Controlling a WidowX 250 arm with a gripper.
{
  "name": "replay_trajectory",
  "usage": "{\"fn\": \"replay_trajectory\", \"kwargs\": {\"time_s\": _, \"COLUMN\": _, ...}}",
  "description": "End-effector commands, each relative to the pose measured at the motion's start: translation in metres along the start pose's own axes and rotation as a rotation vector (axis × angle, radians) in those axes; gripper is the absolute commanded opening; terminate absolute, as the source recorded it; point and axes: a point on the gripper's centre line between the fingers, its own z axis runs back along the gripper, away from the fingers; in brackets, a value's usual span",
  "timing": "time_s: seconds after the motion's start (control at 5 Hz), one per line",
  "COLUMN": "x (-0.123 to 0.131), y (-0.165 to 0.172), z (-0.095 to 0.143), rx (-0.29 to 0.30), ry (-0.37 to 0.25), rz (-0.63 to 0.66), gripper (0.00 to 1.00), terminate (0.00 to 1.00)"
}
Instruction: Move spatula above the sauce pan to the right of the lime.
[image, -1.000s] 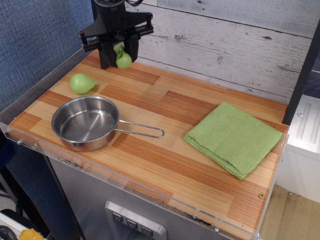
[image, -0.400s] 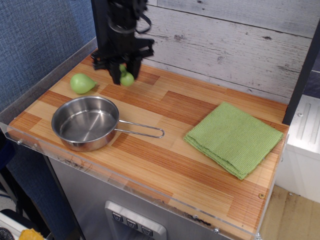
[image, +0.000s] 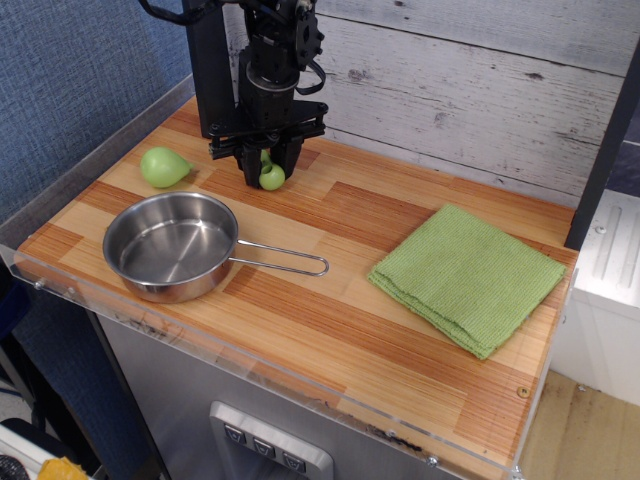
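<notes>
My gripper is shut on the spatula; only its light-green handle end shows between the fingers, and the grey head is hidden. It hangs low over the wooden table, just behind the sauce pan and to the right of the lime. The shiny pan stands at the front left with its wire handle pointing right. I cannot tell whether the spatula touches the table.
A folded green cloth lies at the right. A wooden plank wall runs along the back and a blue wall on the left. The table's clear front edge is near the pan.
My gripper has moved right and down with the spatula, from the back left corner to just behind the pan, right of the lime.
</notes>
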Motion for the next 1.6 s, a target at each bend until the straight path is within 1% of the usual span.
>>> {"fn": "replay_trajectory", "kwargs": {"time_s": 0.0, "x": -0.004, "y": 0.008, "z": 0.015, "rx": -0.028, "ry": -0.025, "rz": -0.001, "gripper": 1.0, "terminate": 0.0}}
{"fn": "replay_trajectory", "kwargs": {"time_s": 0.4, "x": -0.006, "y": 0.007, "z": 0.024, "rx": -0.063, "ry": -0.015, "rz": -0.002, "gripper": 1.0, "terminate": 0.0}}
{"fn": "replay_trajectory", "kwargs": {"time_s": 0.6, "x": -0.005, "y": 0.007, "z": 0.034, "rx": -0.09, "ry": -0.024, "rz": -0.001, "gripper": 1.0, "terminate": 0.0}}
{"fn": "replay_trajectory", "kwargs": {"time_s": 0.8, "x": -0.004, "y": 0.008, "z": 0.048, "rx": -0.122, "ry": -0.046, "rz": -0.003, "gripper": 1.0, "terminate": 0.0}}
{"fn": "replay_trajectory", "kwargs": {"time_s": 1.0, "x": -0.007, "y": 0.011, "z": 0.072, "rx": -0.173, "ry": -0.065, "rz": -0.007, "gripper": 1.0, "terminate": 0.0}}
{"fn": "replay_trajectory", "kwargs": {"time_s": 1.4, "x": -0.029, "y": 0.033, "z": 0.12, "rx": -0.28, "ry": -0.103, "rz": -0.039, "gripper": 1.0, "terminate": 0.0}}
